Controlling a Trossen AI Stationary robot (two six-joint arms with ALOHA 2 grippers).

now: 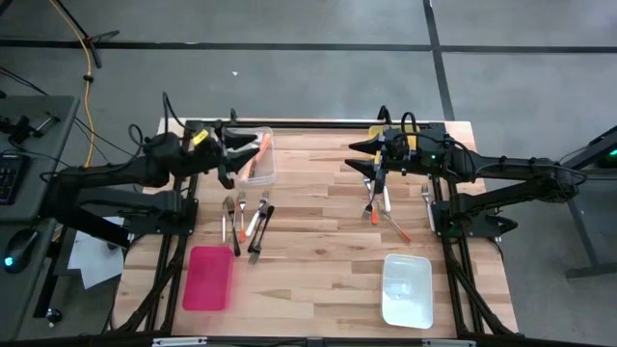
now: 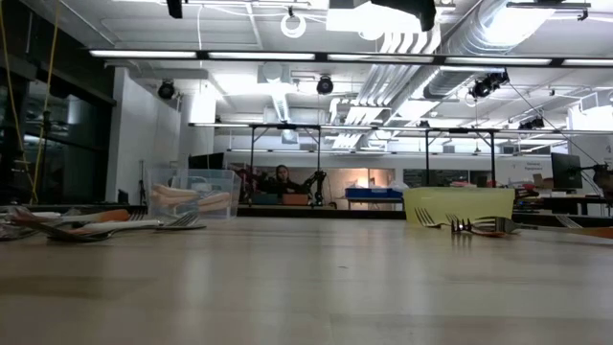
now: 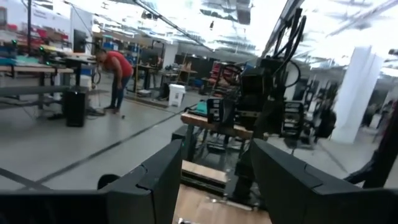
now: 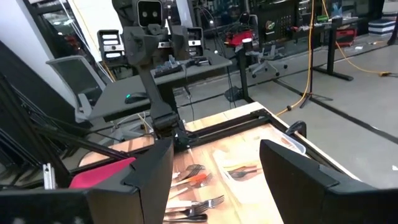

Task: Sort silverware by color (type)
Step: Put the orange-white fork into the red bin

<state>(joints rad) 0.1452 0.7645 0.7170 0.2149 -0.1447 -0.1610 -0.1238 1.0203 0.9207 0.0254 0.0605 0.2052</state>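
The wooden surface point(image 1: 328, 231) has a wide bare stretch down its middle, with the silverware split into two clusters either side of it. The left cluster of silverware point(image 1: 246, 217) lies just in front of the clear bin point(image 1: 258, 156), which sits at the far left edge and holds orange-handled pieces point(image 1: 253, 159). A pink bin point(image 1: 208, 278) lies near the front edge, below that cluster. The right cluster of silverware point(image 1: 381, 204), with orange and white handles, lies well to the right of the clear bin, and a white bin point(image 1: 406, 289) rests near the front edge beneath it; a yellow bin point(image 2: 458, 204) stands at the far edge. The left gripper point(image 1: 229, 154) hangs raised beside the clear bin, fingers spread and holding nothing. The right gripper point(image 1: 371, 159) hovers above the right cluster, fingers likewise spread. Grey floor surrounds the surface, and a person in a red top point(image 3: 116, 68) stands far off in the workshop.
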